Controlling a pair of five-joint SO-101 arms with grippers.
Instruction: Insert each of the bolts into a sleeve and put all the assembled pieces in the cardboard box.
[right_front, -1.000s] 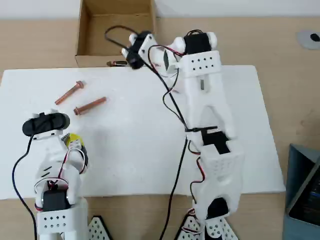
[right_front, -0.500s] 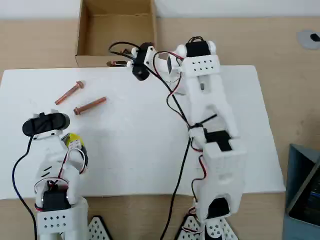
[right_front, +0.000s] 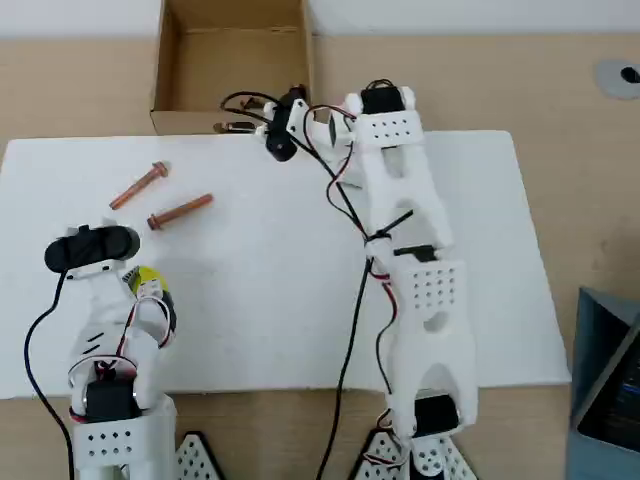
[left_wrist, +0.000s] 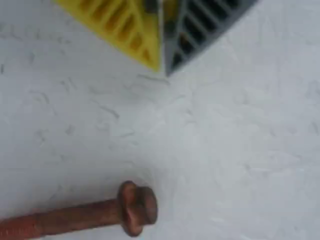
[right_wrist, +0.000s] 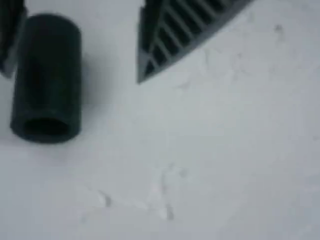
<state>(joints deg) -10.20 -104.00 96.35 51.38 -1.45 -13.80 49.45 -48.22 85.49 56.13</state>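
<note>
Copper-coloured metal bolt (right_front: 180, 212) and second bolt (right_front: 137, 186): lying loose, apart, on white sheet (right_front: 280, 300) over bench, w/ brown cardboard box (right_front: 160, 60) beyond sheet's far edge. Black cylindrical sleeve (right_wrist: 46, 77): lying on sheet betw. right jaws, set apart, grey one clear of it. Right arm (right_front: 400, 200) stretched fwd toward box. Left arm (right_front: 110, 320) folded back; left jaws together, tips nr bolt head (left_wrist: 137, 207).

The cardboard box (right_front: 170, 60) stands at the far side of the tabletop (right_front: 580, 150), just behind the mat (right_front: 250, 300). Two bolts (right_front: 139, 185) (right_front: 180, 212) lie near each other on the mat's far left part, before the box and behind the left arm (right_front: 105, 330). A third piece (right_front: 238, 127) lies at the box's front wall, and the sleeve (right_wrist: 45, 80) lies on the mat beside the right arm's (right_front: 410, 250) fingers (right_wrist: 185, 30).
</note>
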